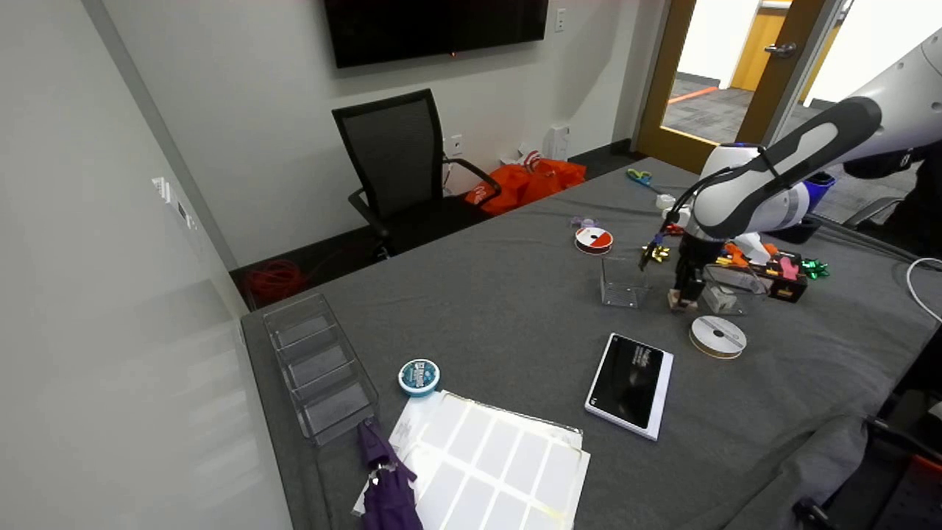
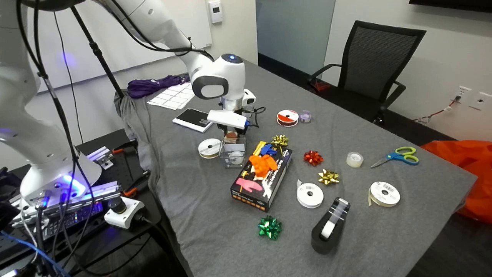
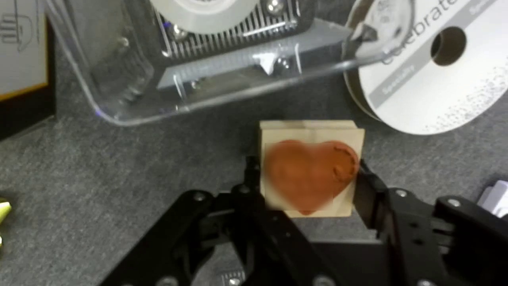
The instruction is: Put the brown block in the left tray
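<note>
Brown block (image 3: 312,169), one, is held by one tool (image 3: 308,163) between two trays (image 1: 622,283).

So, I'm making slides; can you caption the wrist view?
Heart-faced wooden block between the fingers of the tool, near a clear tray and ribbon spool.

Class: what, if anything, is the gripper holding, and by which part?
The block, pinched in the gripper by two opposite sides, left and right in the wrist view.

In my wrist view I read "celebrate" and, twice, "Specialty" on the spool (image 3: 432,77), which lies toward the edge of the bench (image 2: 215,231) by my base (image 2: 54,169). Print on the tablet (image 1: 630,383), tin (image 1: 419,376) and box (image 2: 262,181) is too small or blurred.
</note>
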